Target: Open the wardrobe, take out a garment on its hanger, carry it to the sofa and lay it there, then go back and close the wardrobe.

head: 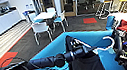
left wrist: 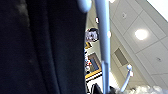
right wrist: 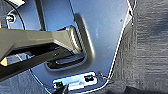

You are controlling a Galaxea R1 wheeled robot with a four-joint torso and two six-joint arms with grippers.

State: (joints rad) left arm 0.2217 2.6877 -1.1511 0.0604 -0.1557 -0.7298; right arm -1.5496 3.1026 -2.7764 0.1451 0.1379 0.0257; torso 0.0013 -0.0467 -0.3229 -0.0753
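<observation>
Black cloth of the garment (left wrist: 42, 47) hangs right against the left wrist camera, with the pale bar of the hanger (left wrist: 103, 42) beside it. From the head view, the blue sofa (head: 52, 50) spreads directly below and ahead, and the left gripper (head: 88, 50) holds the white hanger out over its seat, the garment drooping beneath; the fingers look clamped on the hanger, though blur makes that unsure. I judge the fetching and carrying done; laying the garment down and closing the wardrobe remain. The right gripper's state I cannot tell.
</observation>
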